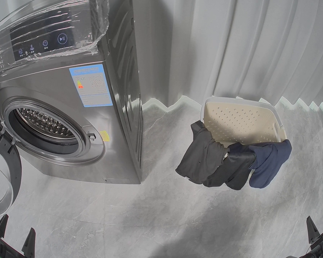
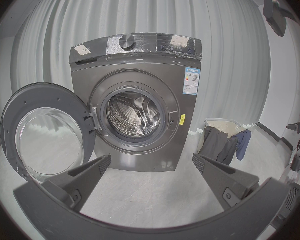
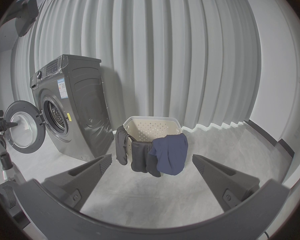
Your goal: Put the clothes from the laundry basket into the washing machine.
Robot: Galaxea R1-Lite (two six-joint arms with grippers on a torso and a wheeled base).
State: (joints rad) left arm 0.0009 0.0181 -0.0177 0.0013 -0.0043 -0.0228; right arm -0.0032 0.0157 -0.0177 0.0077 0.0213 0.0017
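Facing a grey washing machine [image 1: 57, 79] standing on the left, backing onto a white curtain [image 1: 240, 36]. Noting its round door [image 1: 3, 172] hanging wide open to the left, jutting out over the near floor and leaving the drum opening [image 1: 45, 129] fully exposed, with nothing showing inside but bare metal.

Seeing pale marbled floor [image 1: 168, 212] running as a clear lane between the machine's right side and the laundry basket [image 1: 240, 122], then spreading across the whole near stretch in front of both. Finding the basket sitting upright on the floor to the right, close against the curtain's hem and well apart from the machine.

Spotting the clothes draping over the basket's near rim and hanging down its outside: a dark grey garment [image 1: 201, 154] at the left corner, a second dark garment [image 1: 233, 167] just beside it and overlapping, and a navy garment [image 1: 269, 162] at the right, touching the second.

Holding the left gripper [image 1: 17, 226] low at the near left, just in front of the open door, fingers spread wide, gripping nothing and touching nothing, pointing forward at the machine's front. Holding the right gripper [image 1: 319, 215] low at the near right, likewise spread wide and empty, pointing toward the basket and the hanging clothes, well short of them.
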